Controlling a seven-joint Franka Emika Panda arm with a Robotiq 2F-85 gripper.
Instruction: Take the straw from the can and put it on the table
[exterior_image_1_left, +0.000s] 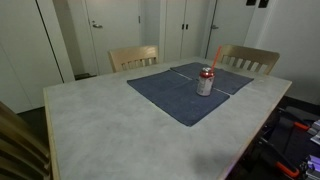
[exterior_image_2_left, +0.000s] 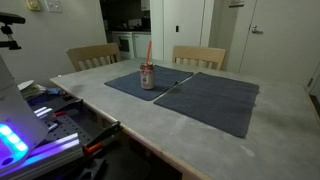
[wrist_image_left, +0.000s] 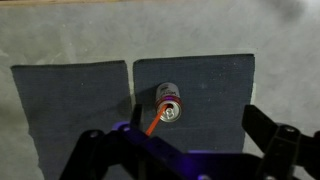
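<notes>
The can (exterior_image_1_left: 205, 82) is silver-grey with a red band and stands upright on a dark blue-grey mat (exterior_image_1_left: 165, 98) on the light speckled table (exterior_image_1_left: 110, 135). It also shows in an exterior view (exterior_image_2_left: 148, 77). The thin red-orange straw (exterior_image_2_left: 149, 52) sticks up out of the can's top. In the wrist view I look down on the can (wrist_image_left: 169, 103), with the straw (wrist_image_left: 154, 125) slanting toward the camera. My gripper (wrist_image_left: 180, 148) is open and empty, well above the can, its dark fingers on either side at the bottom of the picture. The arm's pale lower part shows at the left edge of the second exterior view.
Two dark mats lie side by side (exterior_image_2_left: 215, 100) (exterior_image_2_left: 130, 82). Two wooden chairs stand at the table's far edge (exterior_image_1_left: 133, 57) (exterior_image_1_left: 247, 58). Bare tabletop surrounds the mats (exterior_image_2_left: 150, 125). Equipment with lights sits beside the table (exterior_image_2_left: 30, 125).
</notes>
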